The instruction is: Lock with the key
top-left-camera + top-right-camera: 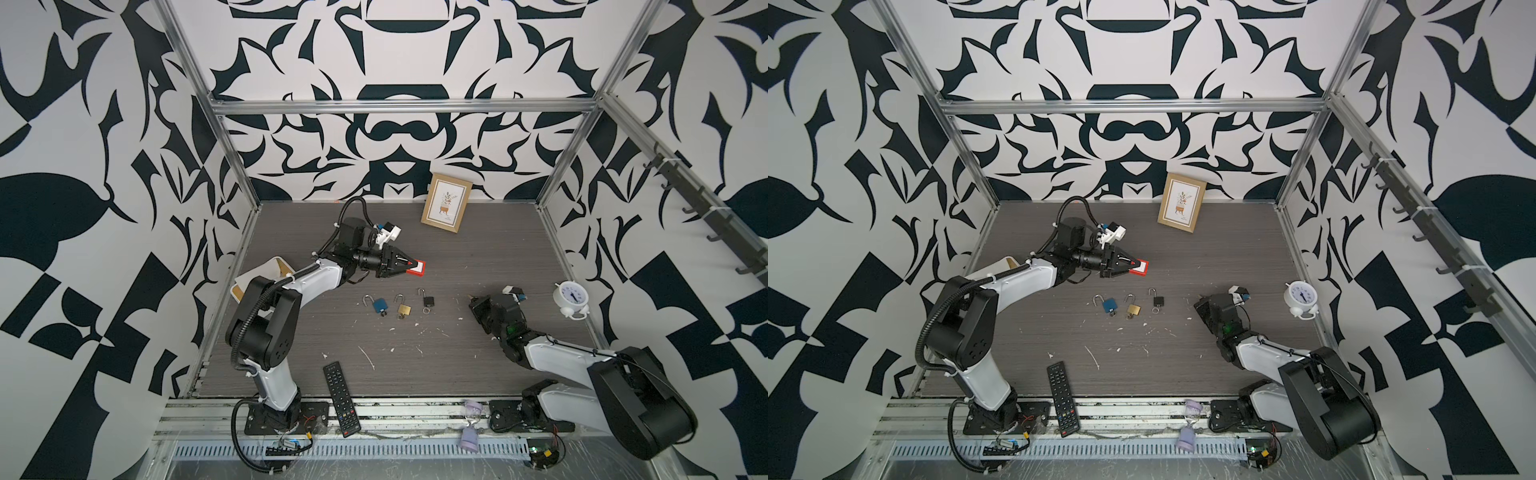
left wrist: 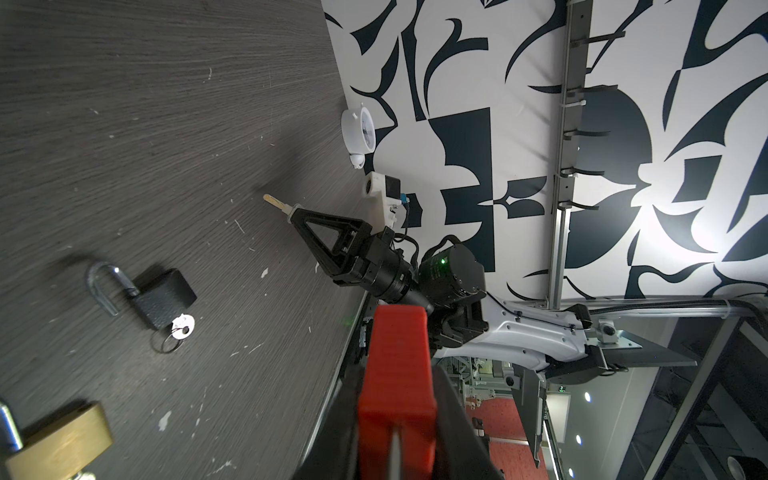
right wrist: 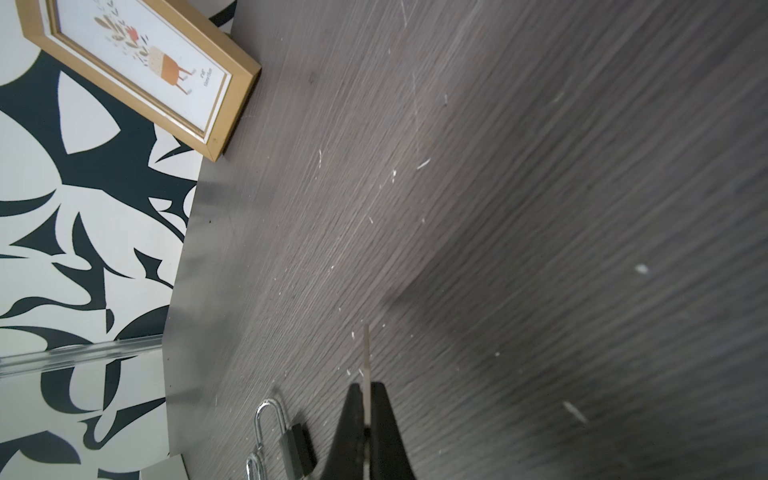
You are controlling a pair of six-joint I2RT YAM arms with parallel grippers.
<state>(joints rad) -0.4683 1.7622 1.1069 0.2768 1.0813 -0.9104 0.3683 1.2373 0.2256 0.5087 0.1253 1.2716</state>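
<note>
Black-and-white swirled walls box in a dark, wood-grained counter [image 1: 490, 249] flecked white. Left end effector [image 1: 411, 263] clenches a boxy red lock [image 1: 418, 269] behind three open-shackled padlocks [image 1: 403, 308]; right end effector [image 2: 292, 211], to their right, pinches a flat tan key [image 2: 274, 201].

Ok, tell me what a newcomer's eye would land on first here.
The bold black-and-white patterned walls on every side. Next the red block held by the left gripper above the table, with a blue padlock, brass padlock and black padlock lying open-shackled in a row nearer the front. The right gripper pinches a key.
</note>
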